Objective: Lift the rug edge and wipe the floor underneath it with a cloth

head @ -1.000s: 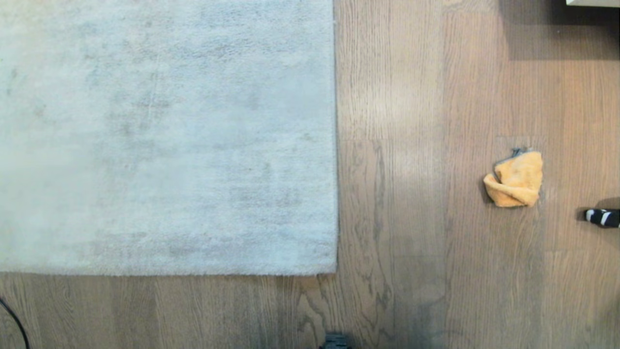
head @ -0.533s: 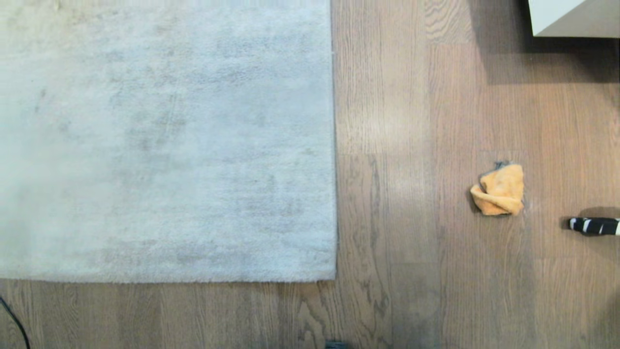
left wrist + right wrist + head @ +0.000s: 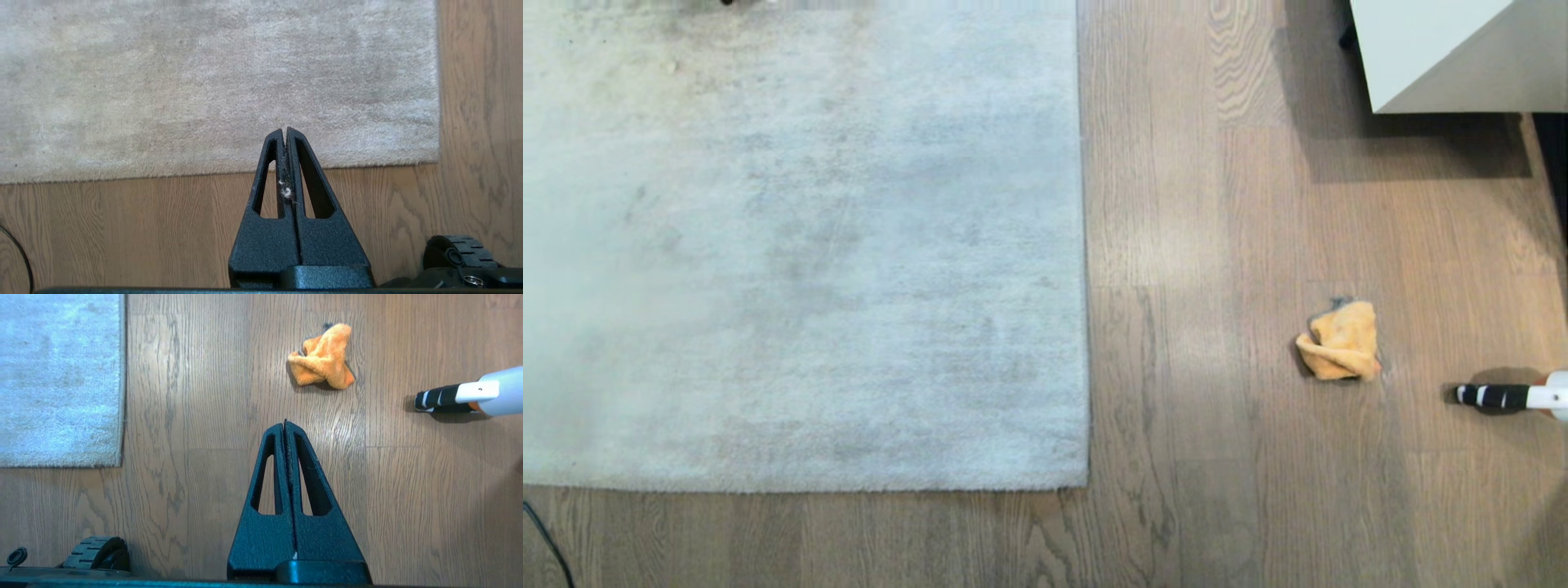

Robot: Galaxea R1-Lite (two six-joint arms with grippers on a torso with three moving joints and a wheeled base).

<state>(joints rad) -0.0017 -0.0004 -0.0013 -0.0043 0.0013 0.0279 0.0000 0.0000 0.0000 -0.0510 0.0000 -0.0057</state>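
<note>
Pressing flat together, the fingers of the left gripper [image 3: 286, 130] hold nothing but a fleck of pale lint caught in their seam; they hang above the near border of the rug, over bare floor [image 3: 122, 228]. The right gripper [image 3: 285, 424] is likewise closed and empty, poised over the planks with the cloth [image 3: 321, 357] lying crumpled a little beyond its tips. Neither arm shows in the head view.

The rug edge [image 3: 1085, 245] runs straight away from the robot and lies flat on the floor [image 3: 1192, 367], not yet lifted; the cloth [image 3: 1339, 341] sits well to its right, apart from it. The step in hand looks like getting ready to reach: nothing is grasped so far. To do it well, the right fingers should part first, then come down on the highest fold of the cloth so they pinch fabric and not scrape wood. The left fingers would best take the rug close to its near corner [image 3: 436, 157], where the border can peel up most easily.

A black-and-white striped nozzle on a white body [image 3: 1503, 396] is cut off at the right, so what it belongs to cannot be told. A pale cabinet [image 3: 1429, 49] is cropped at the far right corner. The rug's backing and hem are hidden.
</note>
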